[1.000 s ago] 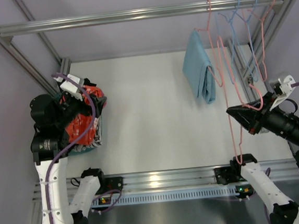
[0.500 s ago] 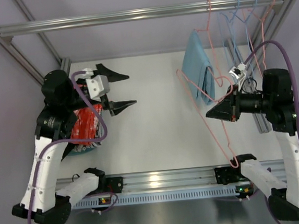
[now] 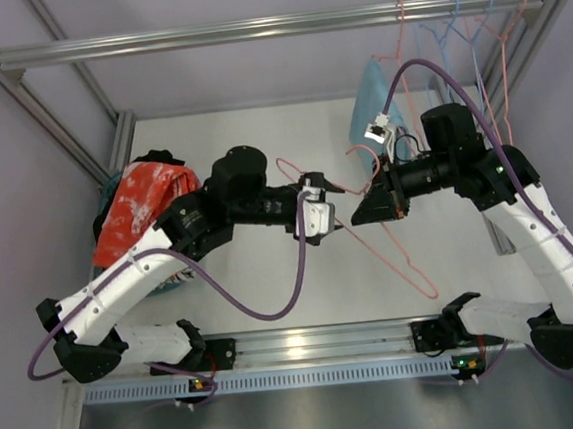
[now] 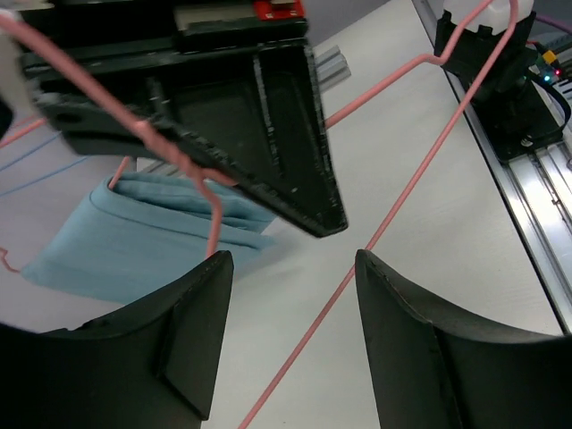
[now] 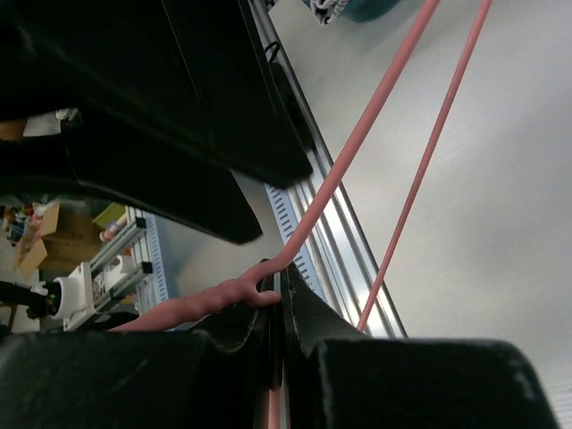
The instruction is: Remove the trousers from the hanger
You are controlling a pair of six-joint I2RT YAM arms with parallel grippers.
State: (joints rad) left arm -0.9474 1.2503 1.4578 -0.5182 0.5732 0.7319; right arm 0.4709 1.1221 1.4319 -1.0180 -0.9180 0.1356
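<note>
Right gripper (image 3: 362, 215) pinching pink hanger (image 5: 353, 147) at twisted neck. Left gripper (image 4: 290, 257) facing it, jaws spread wide, hanger wire passing between them.

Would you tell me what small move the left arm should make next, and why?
Probably ease the left gripper forward and close it on the hanger. Its jaws are open with the pink wire running between them just ahead, while the right gripper pinches that bare hanger, so a handover looks likely.
</note>
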